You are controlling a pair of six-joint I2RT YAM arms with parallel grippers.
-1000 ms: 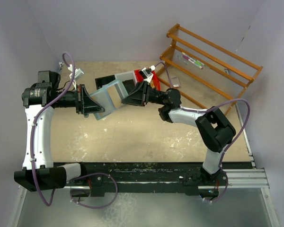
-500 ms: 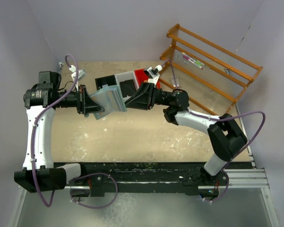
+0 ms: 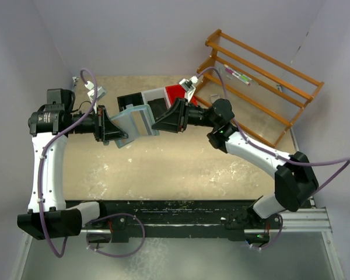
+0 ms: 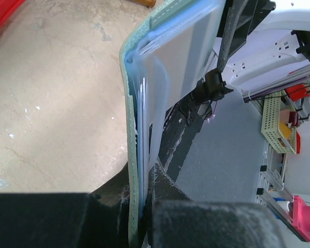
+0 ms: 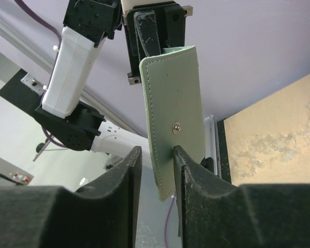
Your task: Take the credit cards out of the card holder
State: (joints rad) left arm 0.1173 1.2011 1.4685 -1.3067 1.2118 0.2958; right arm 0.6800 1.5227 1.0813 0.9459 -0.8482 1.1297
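While the card holder is held aloft over the far middle of the tabletop, clamped by the left pincer, its free cover is flanked by the right pincer, jaws parted. No credit card is seen drawn out yet; all extraction is judged left to do.

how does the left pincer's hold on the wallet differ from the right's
The left pincer is clamped shut on the wallet, cover and clear pages together; the right pincer stands open around the snap flap, a gap showing beside it. The left grips one end, the right sits at the opposite end. Both are raised above the table.
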